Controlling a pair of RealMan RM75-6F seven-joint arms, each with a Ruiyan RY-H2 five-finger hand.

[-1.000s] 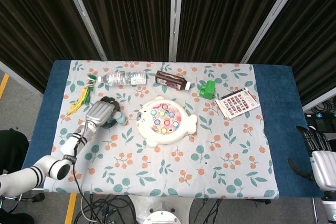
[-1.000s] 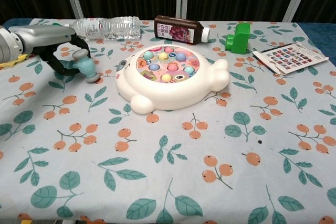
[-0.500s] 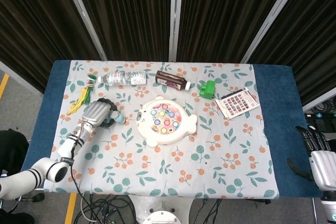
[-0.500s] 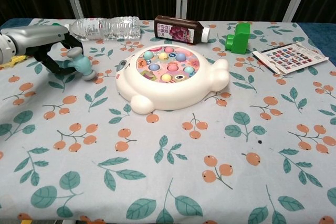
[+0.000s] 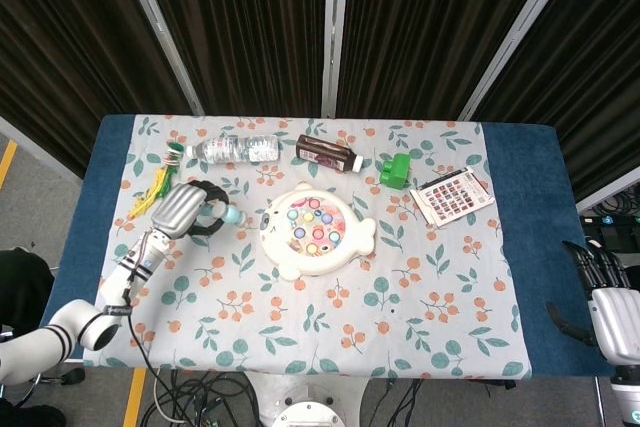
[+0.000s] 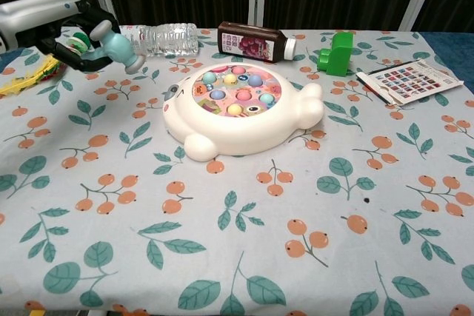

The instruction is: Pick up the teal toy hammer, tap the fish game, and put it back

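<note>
My left hand (image 5: 181, 211) (image 6: 55, 26) grips the teal toy hammer (image 6: 118, 49) and holds it up off the table, left of the fish game. The hammer's head (image 5: 230, 214) points toward the game. The white fish game (image 5: 313, 230) (image 6: 238, 107) lies near the table's middle, with coloured fish in its round top. My right hand (image 5: 608, 299) hangs off the table's right edge in the head view, holding nothing, fingers apart.
Along the far side lie a clear water bottle (image 6: 152, 37), a brown bottle (image 6: 253, 41) and a green block (image 6: 338, 52). A patterned card (image 6: 411, 79) sits at the right. A yellow-green toy (image 5: 158, 184) lies far left.
My left hand has lifted the hammer from just above the cloth to well above it. The right hand has stayed still.
</note>
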